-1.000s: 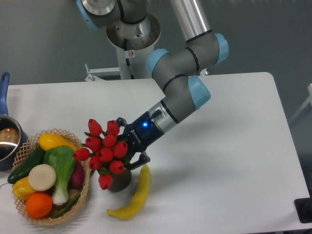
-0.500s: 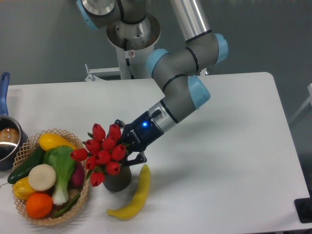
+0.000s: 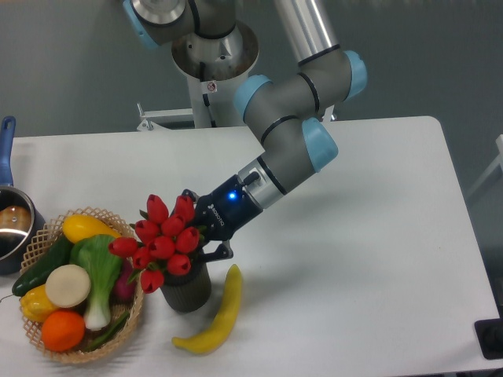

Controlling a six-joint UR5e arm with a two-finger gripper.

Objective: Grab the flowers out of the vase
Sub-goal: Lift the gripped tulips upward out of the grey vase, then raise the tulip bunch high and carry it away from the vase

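The flowers [image 3: 161, 239], a bunch of red tulip buds with green leaves, lean left over the mouth of the vase [image 3: 187, 290], a short dark ribbed cylinder near the table's front. My gripper [image 3: 206, 234] reaches in from the right and is shut on the flowers just behind the buds. The stems are hidden behind the buds and fingers, so I cannot tell whether they still reach into the vase.
A woven basket [image 3: 135, 314] full of vegetables and fruit sits just left of the vase, touching the buds' side. A yellow banana [image 3: 218, 314] lies right of the vase. A blue-handled metal pot [image 3: 12, 224] stands at the left edge.
The bunch has risen and shifted left with the gripper, exposing more of the vase below. The arm has drawn slightly up and left.
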